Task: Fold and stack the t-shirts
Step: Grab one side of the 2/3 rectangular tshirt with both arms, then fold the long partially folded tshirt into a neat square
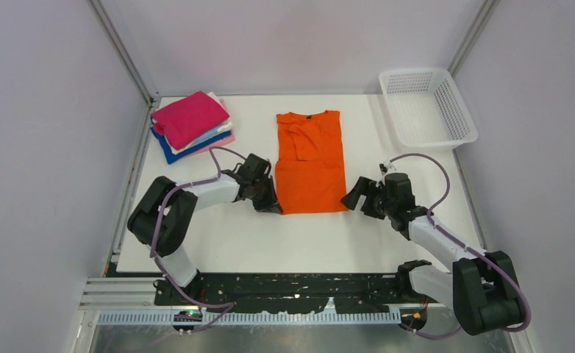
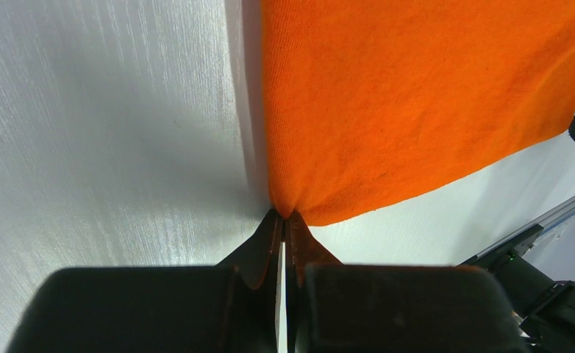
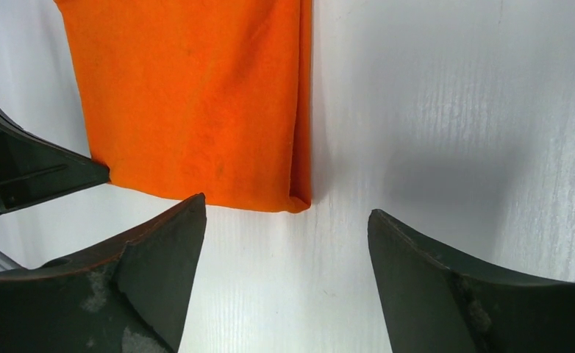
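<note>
A bright orange t-shirt point(image 1: 310, 162) lies flat in the middle of the table, folded into a long strip, its dark neck label at the far end. My left gripper point(image 1: 273, 207) is shut on the shirt's near left corner point(image 2: 288, 209). My right gripper point(image 1: 352, 197) is open and empty just off the shirt's near right corner point(image 3: 299, 200). The left gripper's fingers point(image 3: 27, 165) show in the right wrist view. A stack of folded t-shirts point(image 1: 191, 123), magenta on top with white, light blue, pink and dark blue below, sits at the far left.
A white plastic mesh basket point(image 1: 426, 107) stands at the far right corner. Grey walls and metal posts close in the table on three sides. Bare white tabletop point(image 1: 299, 243) lies between the shirt and the arm bases.
</note>
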You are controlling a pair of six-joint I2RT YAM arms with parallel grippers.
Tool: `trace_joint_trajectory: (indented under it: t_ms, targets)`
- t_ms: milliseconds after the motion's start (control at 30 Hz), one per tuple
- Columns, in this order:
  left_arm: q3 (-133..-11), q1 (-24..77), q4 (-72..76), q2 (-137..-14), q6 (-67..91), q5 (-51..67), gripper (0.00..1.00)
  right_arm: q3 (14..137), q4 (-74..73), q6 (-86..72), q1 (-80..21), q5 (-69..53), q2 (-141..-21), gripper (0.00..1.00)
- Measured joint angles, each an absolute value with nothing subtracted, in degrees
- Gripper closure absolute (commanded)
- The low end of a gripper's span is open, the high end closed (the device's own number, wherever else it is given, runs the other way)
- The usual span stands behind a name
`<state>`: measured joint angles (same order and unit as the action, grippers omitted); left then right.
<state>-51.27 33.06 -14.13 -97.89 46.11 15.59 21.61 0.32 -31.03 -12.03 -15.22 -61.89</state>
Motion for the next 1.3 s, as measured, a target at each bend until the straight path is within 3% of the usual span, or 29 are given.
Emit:
trace_joint_trajectory:
  t_ms: [233,400,533,600,667,1000,1300]
  targets:
    - [-51.2,33.1,-14.0,-97.8,46.1,15.5,1.00,21.6,1.5,-32.4,-12.7,-16.6,-67.3,0.40]
    - [-51.2,33.1,-14.0,-97.8,46.1,15.5,1.00,22.7,3.2,-33.2,-14.3,-16.5,-70.7,0.52]
    - [-51.1,33.2,-14.0,-97.8,46.1,15.4,1.00,23.4,3.6,-33.8,-15.4,-16.0,-72.9,0.72]
    - [-51.1,33.2,-13.9,-97.8,46.1,15.4,1.00,23.6,3.6,-34.0,-15.9,-15.6,-73.8,0.89]
    - [-51.0,33.2,-13.8,-97.7,46.1,15.5,1.00,23.7,3.6,-34.3,-16.4,-15.2,-74.4,0.94]
    - [-44.5,34.1,-12.7,-91.4,46.1,14.7,1.00,23.3,0.3,-34.6,-19.4,-15.3,-72.0,0.95]
    - [-32.5,40.5,-23.9,-63.6,46.5,11.9,1.00,21.7,-15.2,-35.4,-33.6,-20.2,-50.8,0.95]
